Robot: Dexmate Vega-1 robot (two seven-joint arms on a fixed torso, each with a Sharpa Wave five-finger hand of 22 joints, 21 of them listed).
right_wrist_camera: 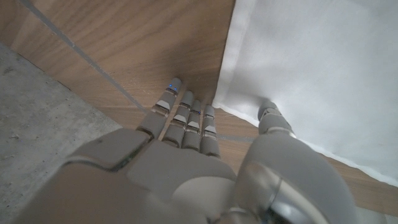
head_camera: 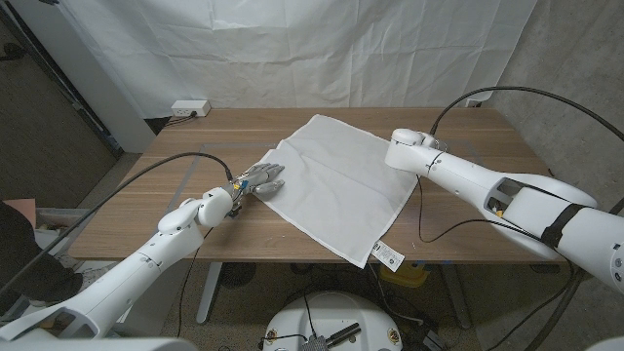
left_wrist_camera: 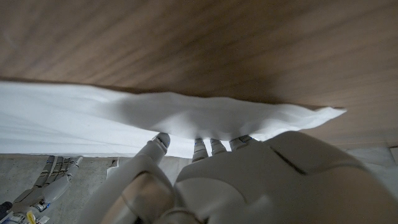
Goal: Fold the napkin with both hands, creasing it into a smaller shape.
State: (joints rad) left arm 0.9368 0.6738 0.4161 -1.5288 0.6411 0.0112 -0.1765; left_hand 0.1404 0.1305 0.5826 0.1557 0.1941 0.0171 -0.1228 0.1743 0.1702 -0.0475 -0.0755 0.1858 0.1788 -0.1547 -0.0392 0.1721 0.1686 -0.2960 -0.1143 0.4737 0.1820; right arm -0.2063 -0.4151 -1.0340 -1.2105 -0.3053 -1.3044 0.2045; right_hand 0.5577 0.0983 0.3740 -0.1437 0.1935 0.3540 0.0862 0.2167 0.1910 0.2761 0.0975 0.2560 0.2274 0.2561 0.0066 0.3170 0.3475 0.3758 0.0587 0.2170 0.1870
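A white napkin point(head_camera: 336, 185) lies spread out like a diamond on the wooden table point(head_camera: 195, 146). Its near corner, with a label point(head_camera: 388, 256), hangs over the front edge. My left hand point(head_camera: 259, 182) reaches to the napkin's left corner with fingers stretched out. In the left wrist view the fingertips of the left hand point(left_wrist_camera: 249, 180) rest on top of the napkin point(left_wrist_camera: 93, 118). My right hand point(head_camera: 402, 144) is at the napkin's right edge. In the right wrist view the right hand point(right_wrist_camera: 186, 155) has its fingers on bare wood beside the napkin point(right_wrist_camera: 323, 68) and its thumb touching the hem.
A white power strip point(head_camera: 190, 107) lies at the table's back left corner. A thin black cable point(head_camera: 439, 229) loops over the table's right part under my right arm. White cloth hangs behind the table.
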